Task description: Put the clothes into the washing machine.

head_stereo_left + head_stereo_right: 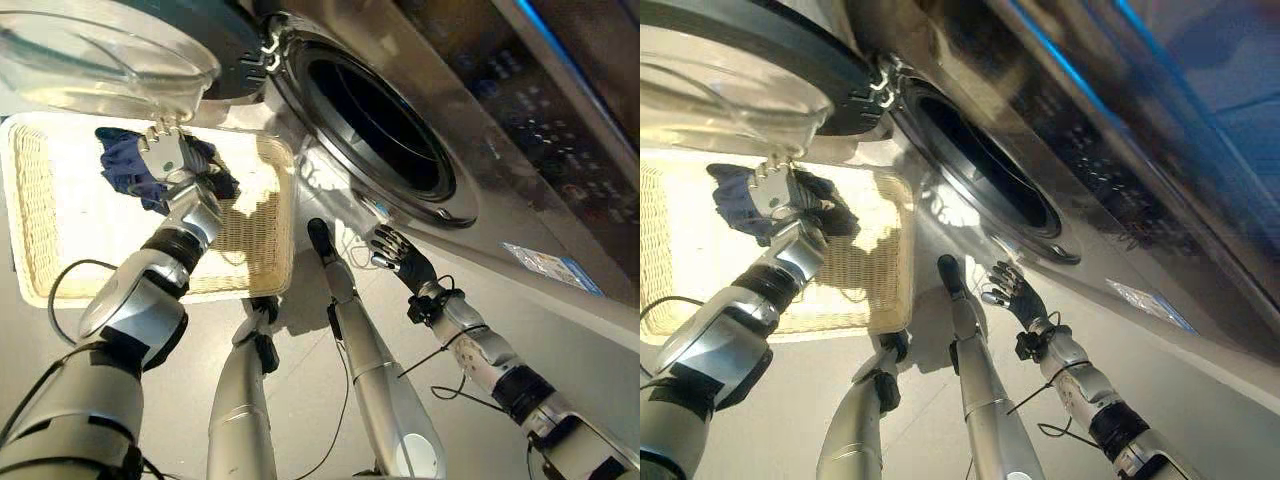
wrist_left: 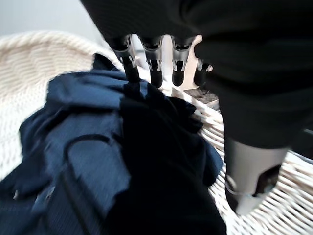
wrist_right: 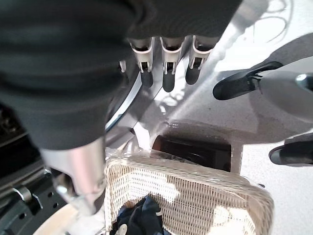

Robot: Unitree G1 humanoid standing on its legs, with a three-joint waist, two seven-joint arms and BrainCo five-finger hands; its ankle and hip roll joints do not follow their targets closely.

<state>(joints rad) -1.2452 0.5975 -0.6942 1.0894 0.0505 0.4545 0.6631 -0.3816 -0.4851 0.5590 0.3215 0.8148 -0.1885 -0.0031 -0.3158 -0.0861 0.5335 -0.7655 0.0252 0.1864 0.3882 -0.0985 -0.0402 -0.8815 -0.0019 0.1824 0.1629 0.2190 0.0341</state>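
Your right robot hand [image 1: 398, 252] hangs low in front of the washing machine [image 1: 520, 190], just below the drum opening [image 1: 375, 120], fingers loosely spread and holding nothing; its wrist view shows the fingers [image 3: 168, 73] relaxed, with the machine front beyond them. Further out your left robot hand [image 1: 168, 160] is down inside the white wicker basket [image 1: 255, 270] on the floor, on top of the dark blue clothes [image 1: 120, 160]. In the left wrist view the fingers [image 2: 155, 66] reach down onto the cloth [image 2: 98, 147] with the thumb [image 2: 249, 181] apart beside it, but they have not pinched it yet. The clothes lie bunched at the basket's far end. The round glass door [image 1: 100, 50] stands swung open above the basket.
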